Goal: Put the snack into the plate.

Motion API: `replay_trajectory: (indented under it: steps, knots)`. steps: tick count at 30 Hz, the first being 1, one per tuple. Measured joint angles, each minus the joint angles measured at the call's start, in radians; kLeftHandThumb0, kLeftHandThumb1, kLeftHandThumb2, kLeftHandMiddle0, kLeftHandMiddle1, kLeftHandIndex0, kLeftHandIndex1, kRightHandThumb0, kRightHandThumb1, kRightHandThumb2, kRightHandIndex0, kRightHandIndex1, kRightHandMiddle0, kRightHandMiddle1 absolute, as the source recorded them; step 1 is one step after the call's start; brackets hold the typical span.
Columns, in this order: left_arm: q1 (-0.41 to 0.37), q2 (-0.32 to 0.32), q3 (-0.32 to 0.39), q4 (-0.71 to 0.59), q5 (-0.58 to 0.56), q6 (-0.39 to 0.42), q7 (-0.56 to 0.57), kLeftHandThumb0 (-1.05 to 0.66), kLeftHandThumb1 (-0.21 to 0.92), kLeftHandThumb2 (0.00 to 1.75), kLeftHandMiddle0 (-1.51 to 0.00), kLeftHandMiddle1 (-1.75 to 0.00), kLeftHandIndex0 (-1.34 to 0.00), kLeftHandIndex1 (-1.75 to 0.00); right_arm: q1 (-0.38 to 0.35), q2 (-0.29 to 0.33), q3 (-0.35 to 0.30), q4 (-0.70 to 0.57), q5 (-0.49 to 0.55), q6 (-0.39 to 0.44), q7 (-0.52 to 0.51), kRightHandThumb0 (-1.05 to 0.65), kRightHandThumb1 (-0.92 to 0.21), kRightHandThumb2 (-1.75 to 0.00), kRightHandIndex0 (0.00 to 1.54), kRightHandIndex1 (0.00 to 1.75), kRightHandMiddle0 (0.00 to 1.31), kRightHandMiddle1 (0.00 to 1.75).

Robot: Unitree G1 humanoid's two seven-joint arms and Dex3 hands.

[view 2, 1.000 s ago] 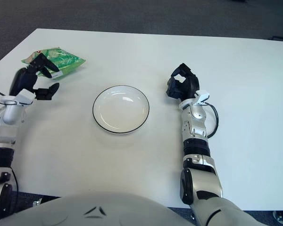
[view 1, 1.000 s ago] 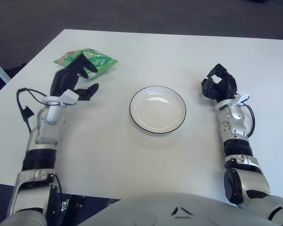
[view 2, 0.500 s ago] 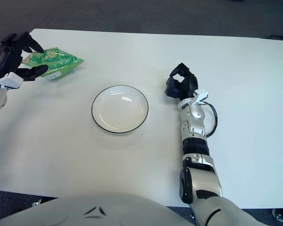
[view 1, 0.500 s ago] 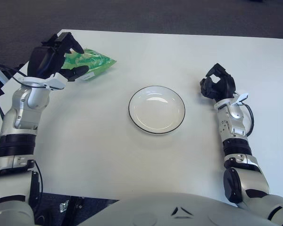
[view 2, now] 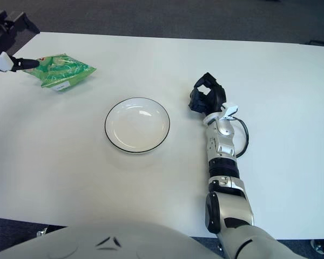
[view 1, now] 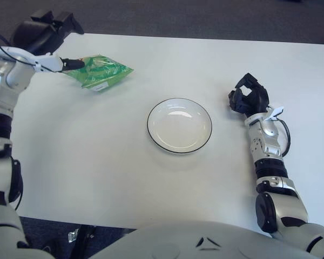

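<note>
No legible text anywhere.

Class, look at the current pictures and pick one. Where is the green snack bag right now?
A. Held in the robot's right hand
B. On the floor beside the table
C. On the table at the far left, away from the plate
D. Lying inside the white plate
C: the green snack bag lies on the table at the far left, beside the left hand, while the plate holds nothing.
</note>
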Motion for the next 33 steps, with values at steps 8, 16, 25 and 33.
replay_trajectory:
  steps: [8,16,25,33]
  knots:
    - [-0.114,0.004,-0.142,0.159,0.107,-0.048,0.027,-0.68,0.38,0.82,0.00,-0.55,0.00,-0.46,0.001,0.000,0.000,0.000,0.000,0.001,0.002,-0.48,-0.32,-1.32,1.29,1.75,0.62,1.75]
    - [-0.247,0.002,-0.327,0.326,0.289,-0.089,0.152,-0.95,0.55,0.60,0.00,-0.13,0.00,-0.12,0.002,0.000,0.001,0.000,0.000,0.001,0.003,-0.48,-0.31,-1.32,1.29,1.75,0.62,1.75]
    - [-0.366,0.007,-0.520,0.436,0.490,-0.097,0.398,-1.02,0.70,0.41,0.00,0.00,0.00,0.00,0.002,0.000,0.002,-0.002,0.000,0.001,0.007,-0.49,-0.31,-1.33,1.29,1.75,0.62,1.75]
    - [-0.419,-0.013,-0.620,0.490,0.561,-0.043,0.510,-1.00,0.75,0.31,0.00,0.00,0.00,0.00,0.010,0.000,0.003,-0.017,0.000,0.009,0.005,-0.49,-0.30,-1.33,1.29,1.75,0.63,1.75]
